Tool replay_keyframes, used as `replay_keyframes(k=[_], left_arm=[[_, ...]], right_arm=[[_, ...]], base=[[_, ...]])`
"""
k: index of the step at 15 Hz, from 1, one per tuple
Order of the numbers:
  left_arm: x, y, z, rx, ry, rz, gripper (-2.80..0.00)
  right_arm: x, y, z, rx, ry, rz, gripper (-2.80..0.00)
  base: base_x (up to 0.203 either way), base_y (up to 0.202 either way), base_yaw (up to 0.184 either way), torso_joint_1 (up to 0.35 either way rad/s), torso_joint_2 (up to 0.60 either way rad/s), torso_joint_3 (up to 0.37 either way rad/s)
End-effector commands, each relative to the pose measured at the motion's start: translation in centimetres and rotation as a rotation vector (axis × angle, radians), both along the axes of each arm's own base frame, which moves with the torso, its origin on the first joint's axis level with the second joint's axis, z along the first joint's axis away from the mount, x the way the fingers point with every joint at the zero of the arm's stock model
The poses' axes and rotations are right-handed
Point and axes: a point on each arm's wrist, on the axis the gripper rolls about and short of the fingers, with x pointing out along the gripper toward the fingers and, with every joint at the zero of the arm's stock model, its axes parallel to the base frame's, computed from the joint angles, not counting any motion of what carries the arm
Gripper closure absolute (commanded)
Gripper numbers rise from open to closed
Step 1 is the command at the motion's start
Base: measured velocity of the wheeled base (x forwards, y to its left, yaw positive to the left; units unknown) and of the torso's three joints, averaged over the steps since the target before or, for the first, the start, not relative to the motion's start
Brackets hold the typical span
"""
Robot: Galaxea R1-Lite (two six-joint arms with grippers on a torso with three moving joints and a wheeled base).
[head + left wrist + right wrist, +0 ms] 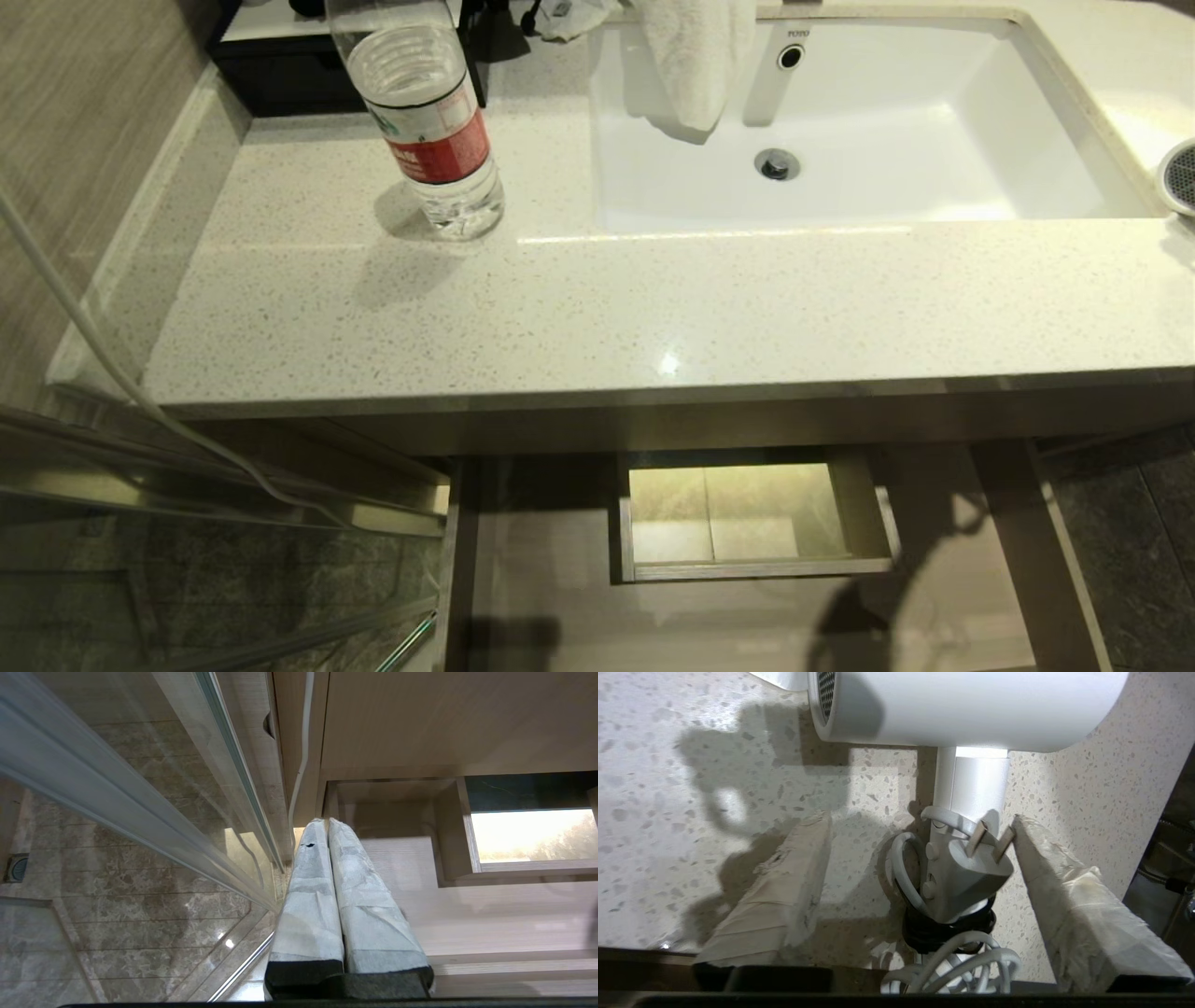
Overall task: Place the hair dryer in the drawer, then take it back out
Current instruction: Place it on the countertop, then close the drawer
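**Hair dryer on the vanity top, drawer standing open below**

A pale speckled stone countertop [597, 317] fills most of the head view in a bathroom walled with marble-look floor tile and a glass partition at the robot's left. A white sink [934, 187] is set into the counter, a towel [695, 56] draped over its back edge beside the faucet, and a clear water bottle with a red label [429, 121] stands on the counter to the left.

Beneath the counter the drawer [523, 597] is pulled out, its boxed rectangular cut-out [747, 523] showing the floor beneath; nothing is seen lying in the part that shows.

The hair dryer [971, 709] lies on the stone at the counter's far right, its grey grille just inside the head view's edge. The right gripper [920, 826] sits around the handle and its bundled cord and plug, fingers spread and clear of both. The left gripper [329, 826] hangs by the drawer's left side, fingers pressed together, idle.

Whether this is the start or the finish of the job cannot be told from the scene.
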Motion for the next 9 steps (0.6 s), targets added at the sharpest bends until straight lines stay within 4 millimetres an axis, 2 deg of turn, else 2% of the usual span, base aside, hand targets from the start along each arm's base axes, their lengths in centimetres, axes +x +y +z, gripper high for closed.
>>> replay_keyframes(k=[1, 4, 9], left_arm=[[0.0, 0.0, 0.0, 0.0, 0.001, 0.0, 0.0], [0.0, 0.0, 0.0, 0.0, 0.001, -0.001, 0.0], [0.0, 0.0, 0.0, 0.0, 0.001, 0.001, 0.0]], right_arm=[[-3.3, 2.6, 0.9, -0.043, -0.054, 0.015, 0.0], [-5.1, 4.0, 0.7, -0.107, -0.111, 0.116, 0.0], [-6.4, 4.7, 0.8, -0.097, -0.106, 0.07, 0.0]], base=[[0.0, 0.0, 0.0, 0.0, 0.0, 0.0], [0.0, 0.0, 0.0, 0.0, 0.0, 0.0], [0.0, 0.0, 0.0, 0.0, 0.0, 0.0]])
